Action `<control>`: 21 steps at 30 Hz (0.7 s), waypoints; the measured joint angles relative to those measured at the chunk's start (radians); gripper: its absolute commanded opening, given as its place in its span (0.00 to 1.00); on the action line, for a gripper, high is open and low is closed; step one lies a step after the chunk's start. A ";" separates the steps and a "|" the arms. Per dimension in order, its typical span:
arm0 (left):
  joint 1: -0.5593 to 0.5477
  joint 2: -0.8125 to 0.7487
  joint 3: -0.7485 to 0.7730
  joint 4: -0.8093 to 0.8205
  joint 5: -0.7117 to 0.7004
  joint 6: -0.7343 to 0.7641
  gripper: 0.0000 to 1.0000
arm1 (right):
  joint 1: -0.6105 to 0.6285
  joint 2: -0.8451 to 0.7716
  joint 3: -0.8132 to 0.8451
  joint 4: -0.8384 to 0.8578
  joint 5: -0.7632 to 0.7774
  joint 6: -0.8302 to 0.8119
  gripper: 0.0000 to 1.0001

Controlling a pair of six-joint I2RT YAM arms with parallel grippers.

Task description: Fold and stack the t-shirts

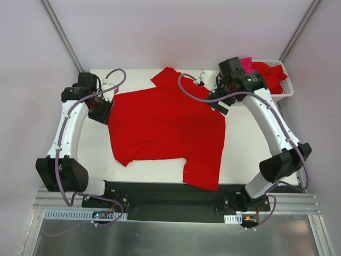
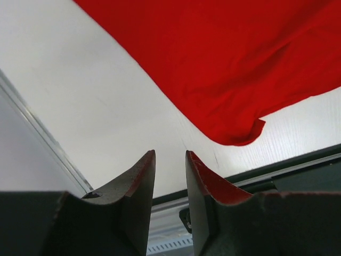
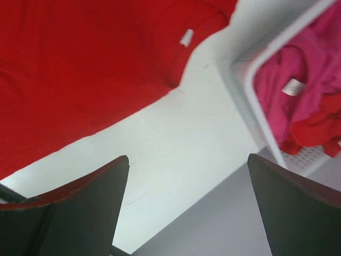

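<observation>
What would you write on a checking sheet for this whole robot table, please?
Surface: white table.
Job's things: red t-shirt spread unfolded, one end reaching the near edge; pink t-shirt and red cloth in the white basket.
Clutter: nothing seen beyond that basket.
Grippers: left gripper slightly open, empty, near the shirt's left edge; right gripper wide open, empty, over bare table.
Cables: purple-grey cables loop along both arms.
Surroundings: pale walls, metal frame posts.

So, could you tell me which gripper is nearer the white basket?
Right. The right gripper hovers just beside the basket; the left gripper is far across the red t-shirt.
</observation>
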 measured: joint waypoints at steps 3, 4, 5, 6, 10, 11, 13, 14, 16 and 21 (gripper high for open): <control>-0.015 0.056 -0.034 0.062 0.006 0.022 0.29 | -0.020 -0.026 0.050 -0.012 0.027 -0.030 0.96; -0.014 0.082 -0.054 0.096 0.006 0.028 0.29 | -0.021 -0.031 0.067 -0.021 0.036 -0.037 0.96; -0.014 0.109 -0.073 0.124 0.006 0.035 0.29 | -0.020 -0.033 0.082 -0.033 0.044 -0.043 0.96; -0.014 0.139 -0.089 0.147 0.005 0.043 0.29 | -0.020 -0.033 0.097 -0.051 0.051 -0.044 0.96; -0.014 0.274 -0.114 0.229 0.006 0.068 0.29 | -0.018 -0.032 0.149 -0.131 0.068 -0.036 0.96; -0.014 0.303 -0.114 0.245 0.006 0.072 0.29 | -0.018 -0.032 0.156 -0.145 0.072 -0.033 0.96; -0.014 0.379 -0.106 0.281 0.006 0.079 0.29 | -0.016 -0.032 0.165 -0.173 0.083 -0.024 0.96; -0.014 0.408 -0.100 0.291 0.006 0.081 0.29 | -0.016 -0.032 0.165 -0.182 0.087 -0.023 0.96; -0.014 0.479 -0.061 0.298 0.004 0.090 0.29 | -0.013 -0.032 0.165 -0.202 0.097 -0.010 0.96; -0.014 0.613 0.058 0.334 -0.006 0.119 0.29 | -0.004 -0.034 0.164 -0.221 0.112 0.025 0.96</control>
